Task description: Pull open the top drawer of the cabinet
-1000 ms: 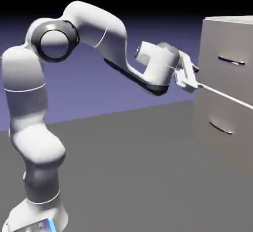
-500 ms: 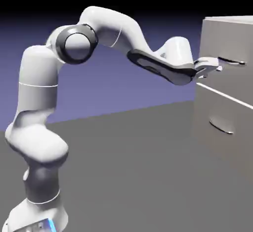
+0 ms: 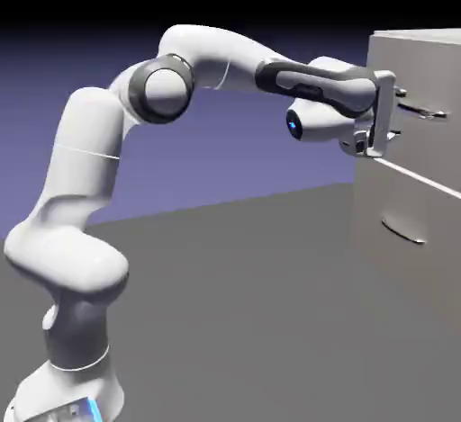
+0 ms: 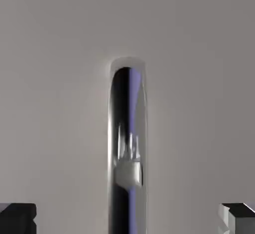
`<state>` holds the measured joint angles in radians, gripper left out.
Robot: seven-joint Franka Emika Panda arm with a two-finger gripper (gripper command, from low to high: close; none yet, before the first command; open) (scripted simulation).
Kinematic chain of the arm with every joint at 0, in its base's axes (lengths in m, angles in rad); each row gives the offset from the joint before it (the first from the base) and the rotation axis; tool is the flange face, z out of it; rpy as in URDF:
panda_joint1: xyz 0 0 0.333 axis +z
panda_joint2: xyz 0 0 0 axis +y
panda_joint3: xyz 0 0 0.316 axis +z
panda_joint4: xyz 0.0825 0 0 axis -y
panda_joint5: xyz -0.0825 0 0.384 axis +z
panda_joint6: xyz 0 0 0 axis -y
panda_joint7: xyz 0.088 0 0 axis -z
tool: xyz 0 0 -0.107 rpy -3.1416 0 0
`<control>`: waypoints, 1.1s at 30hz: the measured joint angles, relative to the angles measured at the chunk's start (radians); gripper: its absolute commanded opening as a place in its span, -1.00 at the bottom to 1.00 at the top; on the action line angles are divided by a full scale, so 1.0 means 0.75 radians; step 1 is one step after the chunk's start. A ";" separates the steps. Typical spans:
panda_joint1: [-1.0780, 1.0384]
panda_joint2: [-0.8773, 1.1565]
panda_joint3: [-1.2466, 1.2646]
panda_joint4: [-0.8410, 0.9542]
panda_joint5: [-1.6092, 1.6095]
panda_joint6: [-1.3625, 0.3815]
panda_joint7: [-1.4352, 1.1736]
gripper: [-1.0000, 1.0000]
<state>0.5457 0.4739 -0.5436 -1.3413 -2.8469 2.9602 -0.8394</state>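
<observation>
One top drawer (image 3: 423, 78) sits shut in the upper part of the cabinet (image 3: 405, 42), its curved handle (image 4: 127, 143) running between the two widely parted fingertips of the gripper (image 4: 127, 219), which grasps nothing. If the hand closes before reaching deep enough, the tips could pinch only the bar's rounded face and slip off as it pulls; pushed too far, they might jam against the front panel (image 4: 60, 103).
</observation>
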 measured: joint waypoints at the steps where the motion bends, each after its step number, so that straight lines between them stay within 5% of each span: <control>1: -0.018 0.031 0.007 0.048 0.004 0.018 0.007 0.00; 5: -0.092 0.155 0.035 0.242 0.018 0.091 0.034 0.00; 6: -0.109 0.185 0.042 0.288 0.022 0.108 0.040 -1.00; 22: 0.279 -0.149 -0.241 -0.276 -0.057 -0.089 0.062 -1.00; 33: 0.513 -0.629 -0.323 -0.803 0.109 -0.292 -0.392 -1.00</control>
<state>0.9307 0.0020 -0.7862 -1.9437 -2.7648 2.7410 -1.1332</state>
